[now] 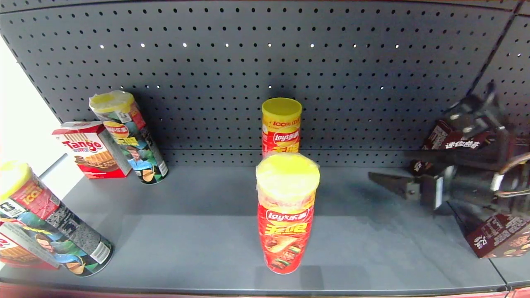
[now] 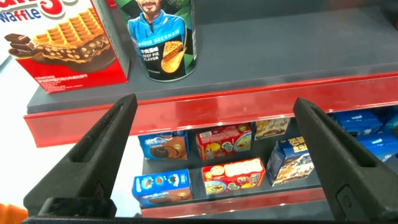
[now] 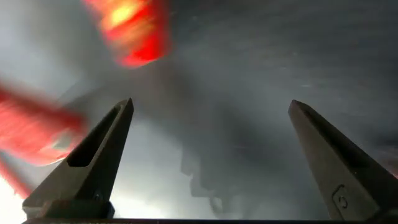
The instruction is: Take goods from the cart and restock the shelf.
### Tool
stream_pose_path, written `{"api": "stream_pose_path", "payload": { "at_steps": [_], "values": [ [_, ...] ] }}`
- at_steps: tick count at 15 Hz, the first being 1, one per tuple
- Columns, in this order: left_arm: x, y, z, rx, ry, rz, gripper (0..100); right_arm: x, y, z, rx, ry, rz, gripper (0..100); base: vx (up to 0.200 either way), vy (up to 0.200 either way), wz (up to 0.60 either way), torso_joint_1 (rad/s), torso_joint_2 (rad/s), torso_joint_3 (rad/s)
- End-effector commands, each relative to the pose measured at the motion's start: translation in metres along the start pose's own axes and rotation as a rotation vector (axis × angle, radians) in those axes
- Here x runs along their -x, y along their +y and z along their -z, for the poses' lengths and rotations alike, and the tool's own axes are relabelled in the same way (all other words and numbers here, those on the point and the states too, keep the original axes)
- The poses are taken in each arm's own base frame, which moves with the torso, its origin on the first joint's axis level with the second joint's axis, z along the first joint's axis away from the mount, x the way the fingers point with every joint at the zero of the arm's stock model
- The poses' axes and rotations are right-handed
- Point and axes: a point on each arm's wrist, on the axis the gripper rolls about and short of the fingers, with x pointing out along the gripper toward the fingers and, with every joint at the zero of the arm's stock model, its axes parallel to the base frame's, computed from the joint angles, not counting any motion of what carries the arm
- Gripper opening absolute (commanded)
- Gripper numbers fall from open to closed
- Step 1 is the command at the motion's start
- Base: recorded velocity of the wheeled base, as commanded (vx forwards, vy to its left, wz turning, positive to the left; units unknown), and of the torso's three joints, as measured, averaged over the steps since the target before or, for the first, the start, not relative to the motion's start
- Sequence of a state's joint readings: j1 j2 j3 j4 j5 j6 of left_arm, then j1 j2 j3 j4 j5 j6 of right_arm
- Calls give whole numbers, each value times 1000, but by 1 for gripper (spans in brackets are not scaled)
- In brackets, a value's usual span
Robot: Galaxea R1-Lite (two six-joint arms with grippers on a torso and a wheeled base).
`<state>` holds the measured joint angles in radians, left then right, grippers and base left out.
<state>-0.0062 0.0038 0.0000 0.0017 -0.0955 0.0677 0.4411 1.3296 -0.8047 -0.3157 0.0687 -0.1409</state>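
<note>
Hovering just right of the front red can point(image 1: 287, 215), the right claw point(image 1: 389, 183) is spread and empty. That can stands upright on the shelf point(image 1: 186, 223), directly before a matching can point(image 1: 281, 124), likely lined up for display. The left claw point(image 2: 214, 109), well left of it, is also spread, empty.

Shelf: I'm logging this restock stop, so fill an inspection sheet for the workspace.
Surface: grey shelf.
Job's things: front red can and rear red can upright at centre; rear green can, front green can and wafer box at left; brown boxes at right.
Clutter: nothing seen.
Grippers: left gripper open, empty, facing the shelf's front edge; right gripper open, empty, over the shelf.
Cables: wires at right wrist.
Surroundings: pegboard behind; stocked lower shelf.
</note>
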Motion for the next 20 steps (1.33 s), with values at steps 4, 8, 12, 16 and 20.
{"api": "stream_pose_path", "payload": {
  "at_steps": [4,8,12,16,20],
  "values": [
    [0,0,0,-1,1,1,100,162,0,47,-4,-259,428,100,0,0,0,0,0,0],
    [0,0,0,-3,2,1,100,203,28,105,-7,-270,487,100,0,0,0,0,0,0],
    [0,0,0,-6,2,1,100,206,45,176,-29,-222,534,100,0,0,0,0,0,0],
    [0,0,0,-6,2,1,100,193,45,205,-63,-106,552,100,0,0,0,0,0,0],
    [0,0,0,-4,2,0,100,192,47,205,-164,-104,689,100,0,0,0,0,0,0]
  ]
}}
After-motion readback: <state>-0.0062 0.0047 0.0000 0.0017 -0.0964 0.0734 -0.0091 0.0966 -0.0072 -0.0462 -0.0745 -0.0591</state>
